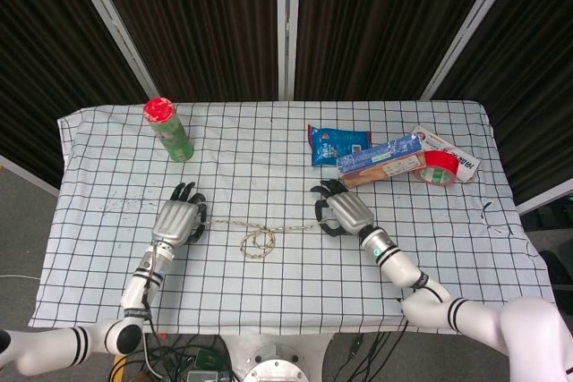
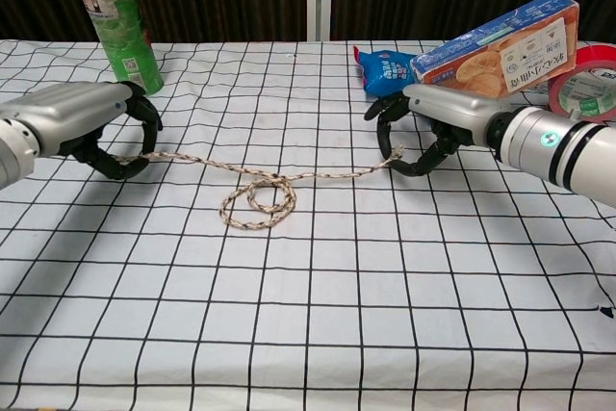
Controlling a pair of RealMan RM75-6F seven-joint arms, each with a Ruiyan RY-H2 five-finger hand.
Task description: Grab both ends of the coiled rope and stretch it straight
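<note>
A beige braided rope [image 2: 260, 192] lies on the checked tablecloth with a small coil [image 1: 258, 241] at its middle. My left hand [image 1: 177, 219] grips the rope's left end at the table's left side, also seen as left hand [image 2: 91, 127] in the chest view. My right hand [image 1: 344, 212] pinches the rope's right end, fingers curled around it; in the chest view the right hand [image 2: 433, 132] holds the frayed tip. Both rope tails run nearly straight from the coil to each hand.
A green can with a red lid [image 1: 168, 129] stands at the back left. A blue snack bag [image 1: 336, 143], a biscuit box [image 1: 380, 159] and a red tape roll [image 1: 438, 168] lie behind my right hand. The table's front edge [image 1: 286, 333] is near.
</note>
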